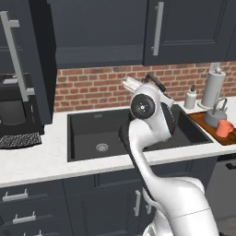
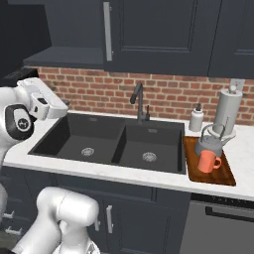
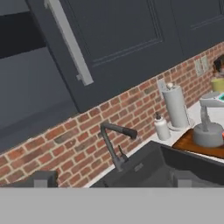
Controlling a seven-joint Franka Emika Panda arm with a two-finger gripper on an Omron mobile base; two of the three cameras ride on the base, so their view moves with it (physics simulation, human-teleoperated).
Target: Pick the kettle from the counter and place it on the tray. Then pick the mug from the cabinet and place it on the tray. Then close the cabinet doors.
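The grey kettle (image 2: 211, 142) and the orange-red mug (image 2: 209, 161) both stand on the brown wooden tray (image 2: 221, 174), on the white counter (image 2: 99, 171) right of the sink. In the left base view the kettle (image 1: 215, 115) and the mug (image 1: 224, 128) are at the far right on the tray (image 1: 199, 118). The cabinet (image 1: 94, 32) above the sink gapes dark. Its left door (image 1: 38, 60) is swung out, and the right door (image 1: 184, 27) lies flat. My gripper (image 3: 110, 179) is open and holds nothing. It hangs over the sink's left side and faces the right door's bar handle (image 3: 70, 43).
A black double sink (image 2: 119, 141) with a dark faucet (image 2: 139, 101) fills the counter's middle. A white paper-towel roll (image 2: 228, 111) and a soap bottle (image 2: 197, 119) stand behind the tray. A black coffee machine (image 1: 16, 110) sits under the open door at the left.
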